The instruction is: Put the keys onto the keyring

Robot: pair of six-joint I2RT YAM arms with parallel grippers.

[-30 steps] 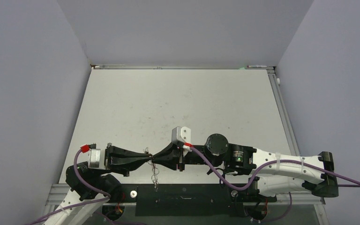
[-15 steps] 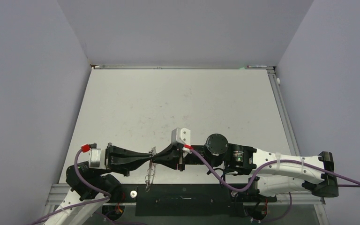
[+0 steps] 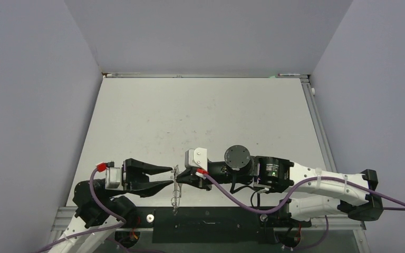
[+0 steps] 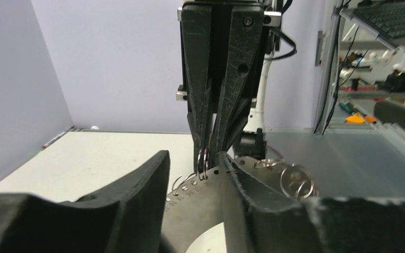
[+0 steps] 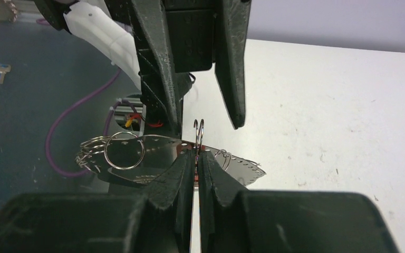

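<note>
Delta vs 1 s ago: the pincers were tip to tip, both clenched at one spot. The left pincer (image 3: 170, 176) has since let go and spread its jaws. The right arm has hardly moved, but its wrist has rolled. The large flat pale grey keyring (image 3: 176, 192), with small metal wire loops round its rim, has gone with the right side. In the top view it is edge-on at the near edge of the white table (image 3: 190, 121), partly over the dark base strip.

Left pincer: released, jaws wide apart. In its wrist view the perforated rim of the keyring passes between its fingers (image 4: 142, 184). Can't tell whether the other finger touches the plate.

Right pincer (image 3: 181, 176): clenched, only a sliver of gap between the jaws. It is pinching one upright wire loop (image 5: 198, 133) on the rim. In the right wrist view the plate sticks out flat to both sides of the fingertips, with a cluster of bigger loops on its left end. In the left wrist view this pincer comes in from above, closed on that same loop.

No key is visible in either pincer.
</note>
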